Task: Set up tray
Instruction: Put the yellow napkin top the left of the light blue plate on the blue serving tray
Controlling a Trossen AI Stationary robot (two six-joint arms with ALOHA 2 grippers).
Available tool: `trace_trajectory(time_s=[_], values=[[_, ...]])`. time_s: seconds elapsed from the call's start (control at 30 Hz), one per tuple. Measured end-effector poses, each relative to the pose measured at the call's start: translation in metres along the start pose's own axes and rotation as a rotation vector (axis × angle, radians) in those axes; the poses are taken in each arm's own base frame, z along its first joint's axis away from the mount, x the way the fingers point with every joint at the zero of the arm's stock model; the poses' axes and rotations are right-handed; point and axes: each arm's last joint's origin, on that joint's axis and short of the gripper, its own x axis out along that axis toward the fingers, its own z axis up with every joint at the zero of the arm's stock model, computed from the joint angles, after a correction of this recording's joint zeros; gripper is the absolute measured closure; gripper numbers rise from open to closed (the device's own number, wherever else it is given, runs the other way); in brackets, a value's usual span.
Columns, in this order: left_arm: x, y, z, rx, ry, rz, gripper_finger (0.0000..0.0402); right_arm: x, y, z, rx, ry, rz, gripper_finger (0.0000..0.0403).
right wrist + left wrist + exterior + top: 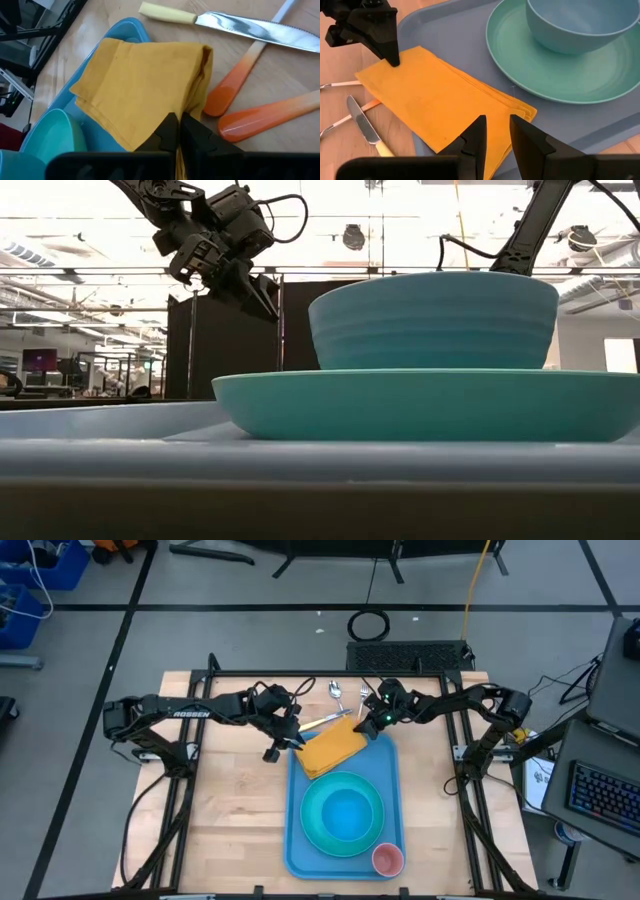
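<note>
one tray [296,840] | one napkin [331,748] | right gripper [374,720] jaws grasping napkin | left gripper [292,739] jaws released

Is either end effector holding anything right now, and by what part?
The right end effector is shut on the yellow napkin, pinching its edge near a corner. The left end effector hovers over the napkin's other end, holding nothing.

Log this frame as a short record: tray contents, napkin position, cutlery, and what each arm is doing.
tray: light blue, on the wooden table
on tray: turquoise plate with a bowl in it; pink cup at one corner
napkin: folded, yellow, partly over the tray's far rim
cutlery: knife and two orange-handled pieces on the table beside the napkin
right gripper: fingers shut on the napkin's edge
left gripper: above the napkin's other end, fingers slightly apart, holding nothing
</note>
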Motion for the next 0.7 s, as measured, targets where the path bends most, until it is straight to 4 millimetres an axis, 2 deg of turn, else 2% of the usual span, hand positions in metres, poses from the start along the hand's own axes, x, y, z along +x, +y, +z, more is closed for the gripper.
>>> trace_trajectory(time_s=[0.4, 0.7], values=[[0.0, 0.0, 0.0, 0.004, -0.001, -0.002, 0.0311, -0.001, 0.003, 0.001, 0.003, -0.013, -0.02, 0.0402], [0.0, 0.0, 0.0, 0.005, -0.001, -0.001, 0.0311, 0.0, 0.018, -0.007, -0.012, 0.029, -0.1, 0.0402]])
